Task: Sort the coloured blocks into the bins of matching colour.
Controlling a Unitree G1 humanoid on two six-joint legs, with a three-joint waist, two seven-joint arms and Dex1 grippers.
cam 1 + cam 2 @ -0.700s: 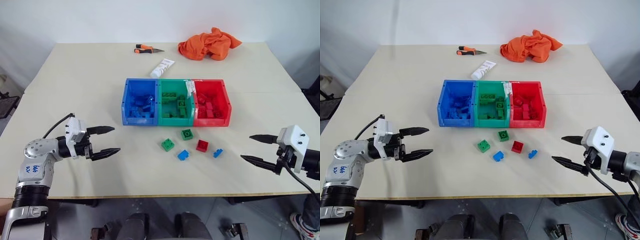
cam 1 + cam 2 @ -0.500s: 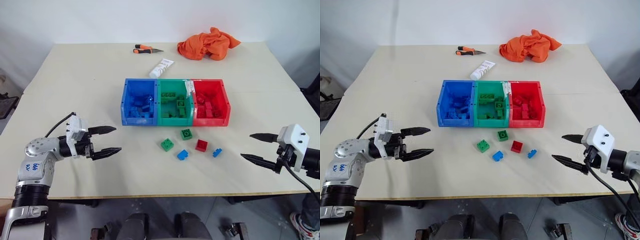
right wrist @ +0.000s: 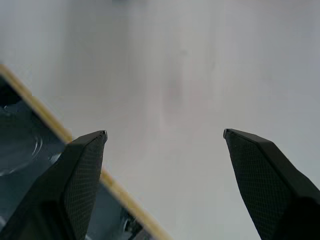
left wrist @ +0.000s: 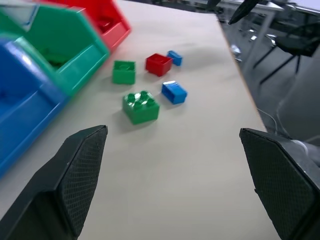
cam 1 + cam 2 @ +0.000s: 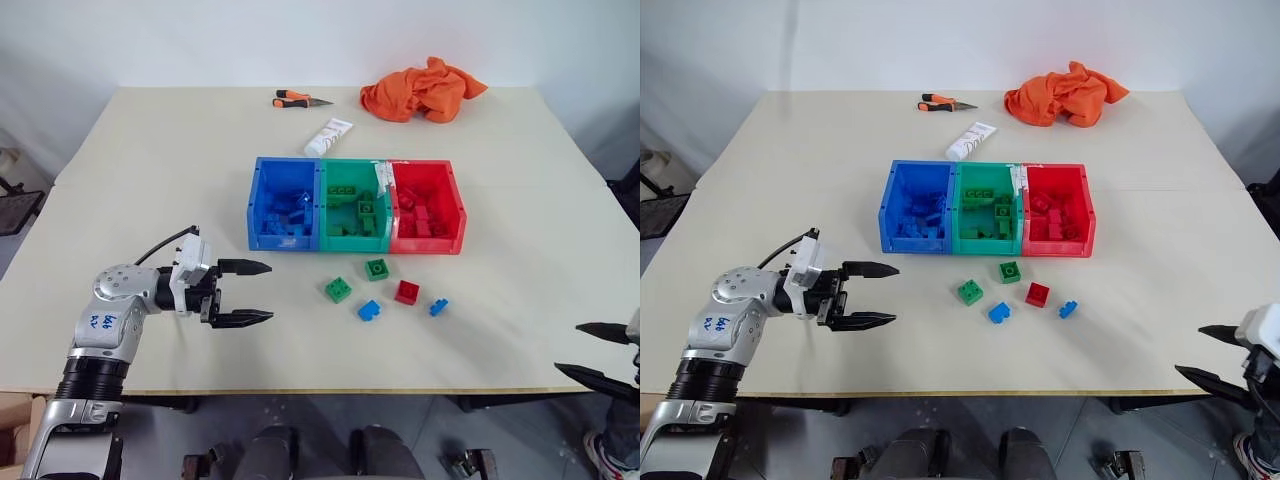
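Three joined bins stand mid-table: blue (image 5: 280,242), green (image 5: 355,243) and red (image 5: 428,246), each holding blocks of its own colour. In front of them lie loose coloured blocks: two green (image 5: 338,290) (image 5: 377,269), one red (image 5: 406,292), two blue (image 5: 368,311) (image 5: 438,307). My left gripper (image 5: 270,292) is open and empty, just above the table to the left of the nearest green block (image 4: 141,106), pointing at it. At the table's front right corner my right gripper (image 5: 568,348) is open and empty, well away from the blocks.
At the back of the table lie an orange cloth (image 5: 423,88), orange-handled pliers (image 5: 298,99) and a white tube (image 5: 328,136). The table's front edge (image 5: 350,392) runs just below both grippers.
My left gripper has moved right, closer to the loose blocks. My right gripper has pulled back to the front right corner, away from them. Both stay open.
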